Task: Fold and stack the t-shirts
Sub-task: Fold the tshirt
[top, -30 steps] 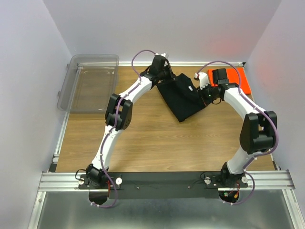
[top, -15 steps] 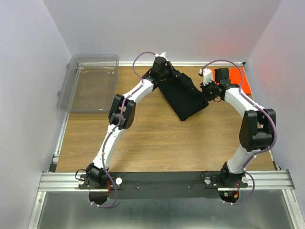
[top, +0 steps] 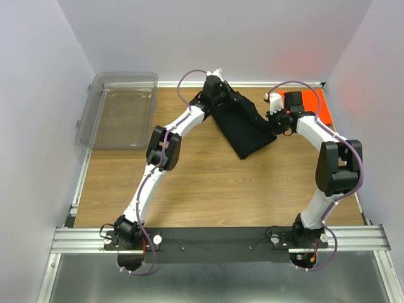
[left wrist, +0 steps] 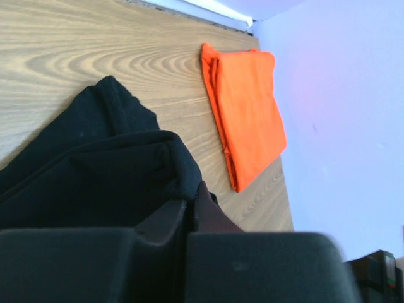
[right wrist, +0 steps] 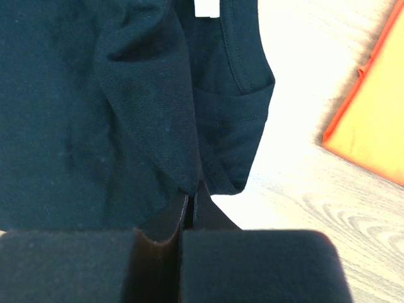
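Lying on the smooth wooden tabletop (top: 208, 183), the soft black shirt (top: 243, 129) is bunched into a lumpy triangle near the back. The left claw (left wrist: 189, 207) is squeezed tight on a fold at its top corner. The right claw (right wrist: 189, 199) pinches its other side. The bright orange shirt (left wrist: 249, 113) sits folded in a flat rectangle in the far right corner.

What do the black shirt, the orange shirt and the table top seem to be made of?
The black shirt: likely knit cloth, matte, stitched hems and folds. The orange shirt: similar matte cloth, folded flat. The table top: wood or wood-look laminate, grain visible.
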